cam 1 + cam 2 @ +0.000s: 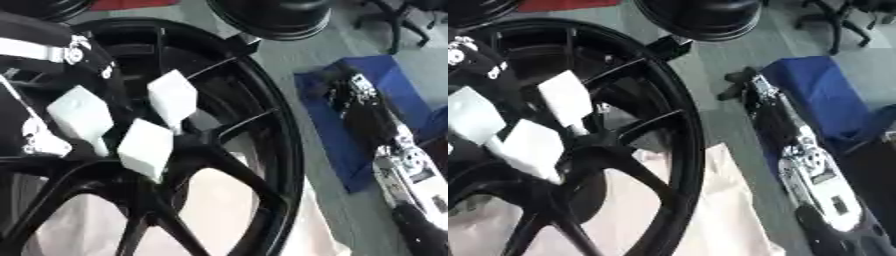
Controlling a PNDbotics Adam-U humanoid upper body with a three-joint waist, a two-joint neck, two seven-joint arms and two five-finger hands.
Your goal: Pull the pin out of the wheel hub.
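Note:
A large black wheel hub with thin spokes fills the left of both views. My left hand comes in from the upper left and hangs over the hub, its black fingers spread apart and pointing down between the spokes. A white-headed pin shows between them; the centre is in view. My right arm lies along the right side, and my right hand rests dark at the edge of a blue mat, far from the hub.
A second black wheel stands just beyond the hub's rim. A blue mat lies on the grey floor at the right, an office chair base behind it. A pale cloth lies under the hub.

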